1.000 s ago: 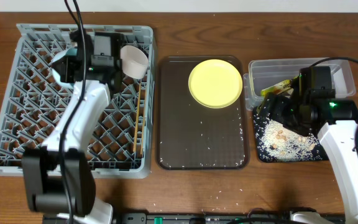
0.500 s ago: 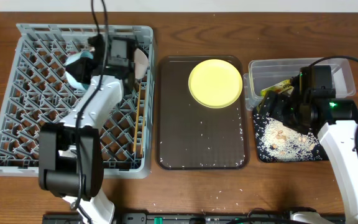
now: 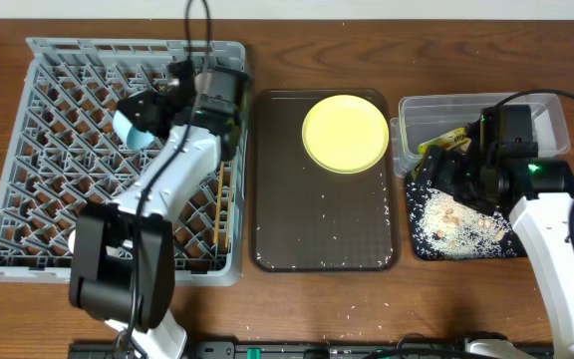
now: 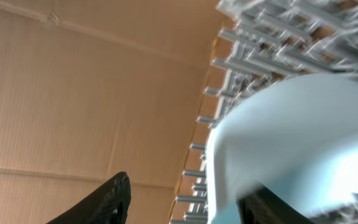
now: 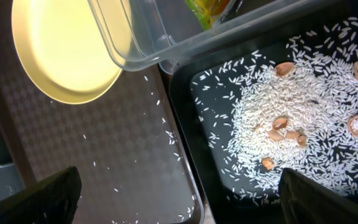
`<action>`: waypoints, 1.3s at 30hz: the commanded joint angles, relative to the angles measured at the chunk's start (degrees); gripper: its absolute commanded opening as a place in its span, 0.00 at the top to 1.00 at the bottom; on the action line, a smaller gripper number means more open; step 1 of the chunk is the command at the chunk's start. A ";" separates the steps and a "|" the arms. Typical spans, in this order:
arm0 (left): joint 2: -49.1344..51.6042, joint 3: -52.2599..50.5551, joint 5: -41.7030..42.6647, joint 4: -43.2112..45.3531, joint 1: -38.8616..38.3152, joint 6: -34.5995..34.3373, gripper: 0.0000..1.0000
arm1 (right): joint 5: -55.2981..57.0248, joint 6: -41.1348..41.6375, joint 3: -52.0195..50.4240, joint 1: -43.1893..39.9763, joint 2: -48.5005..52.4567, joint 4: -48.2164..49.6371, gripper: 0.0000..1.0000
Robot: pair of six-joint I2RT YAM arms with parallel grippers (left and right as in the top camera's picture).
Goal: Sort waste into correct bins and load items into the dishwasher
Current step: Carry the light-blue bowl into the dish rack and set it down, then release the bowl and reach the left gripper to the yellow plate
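Observation:
My left gripper (image 3: 153, 106) hangs over the back of the grey dishwasher rack (image 3: 58, 150), its jaws apart. The light-blue bowl (image 3: 128, 127) stands on edge among the pegs; in the left wrist view its rim (image 4: 291, 137) lies between my fingers, close to the right one, and the left finger is clear of it. Two chopsticks (image 3: 223, 199) lie in the rack's right side. The yellow plate (image 3: 344, 133) rests on the brown serving tray (image 3: 327, 219). My right gripper (image 5: 179, 180) stands open and empty above the edge of the black tray (image 5: 197, 143), which holds rice (image 5: 303, 93).
The clear tub (image 3: 546, 115) behind the black tray holds a green-and-orange wrapper (image 3: 444, 140). Brown shell-like bits (image 5: 281, 127) lie among the rice. Loose grains dot the serving tray. The plate's rim (image 5: 61, 50) and the tub's corner (image 5: 166, 37) show in the right wrist view.
My left arm has swung right across the rack with the light-blue bowl, and its jaws have opened. The white bowl is now covered by that arm. The right arm has not moved.

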 commanded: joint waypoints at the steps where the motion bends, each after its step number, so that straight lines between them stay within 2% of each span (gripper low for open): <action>1: -5.53 -0.13 5.44 -6.23 -3.48 -7.43 0.45 | -0.31 -0.46 0.11 0.55 -0.74 -0.66 0.01; 4: -8.55 -0.13 11.76 -12.41 -3.98 -14.62 0.45 | -0.31 -0.48 0.11 0.55 -0.76 -1.55 0.01; 8: -13.90 -0.13 22.45 -16.92 -2.84 -20.22 0.44 | -0.31 -0.48 0.11 0.55 -0.74 -2.14 0.01; 12: -20.81 -0.13 37.83 -18.14 -1.29 -21.05 0.44 | -0.28 -1.42 0.11 0.55 -0.76 -2.43 0.01; 16: -27.74 -0.13 48.85 -19.30 -1.40 -21.00 0.44 | -0.33 -3.13 0.11 0.55 -0.76 -2.21 0.02; 19: -32.02 -0.13 53.81 -20.55 -1.38 -20.98 0.40 | -4.72 -9.03 0.11 0.55 -0.76 -1.01 0.03; 21: -34.77 -0.13 57.64 -21.88 -1.38 -20.98 0.37 | -15.30 -18.97 0.11 1.05 -0.76 0.20 0.10; 24: -37.42 -0.13 63.19 -23.56 -1.38 -21.00 0.36 | -18.03 -21.07 0.11 3.10 -0.76 1.68 0.13; 28: -39.06 -0.13 70.05 -24.98 -1.38 -21.00 0.35 | -14.45 -20.83 0.04 8.26 0.02 6.29 0.19; 31: -39.23 -0.13 74.51 -25.24 -1.38 -21.00 0.30 | -8.79 -20.87 -0.04 13.77 1.90 11.30 0.24; 32: -39.23 -0.13 75.78 -25.44 -1.38 -21.00 0.25 | -6.03 -20.92 -0.04 16.00 2.95 13.16 0.27; 36: -39.12 -0.13 80.83 -25.73 -1.38 -21.03 0.19 | 1.66 -20.33 -0.04 21.55 6.54 17.22 0.36; 39: -37.77 -0.15 84.00 -24.65 -1.38 -21.05 0.24 | 6.03 -13.00 -0.04 22.56 7.63 18.01 0.30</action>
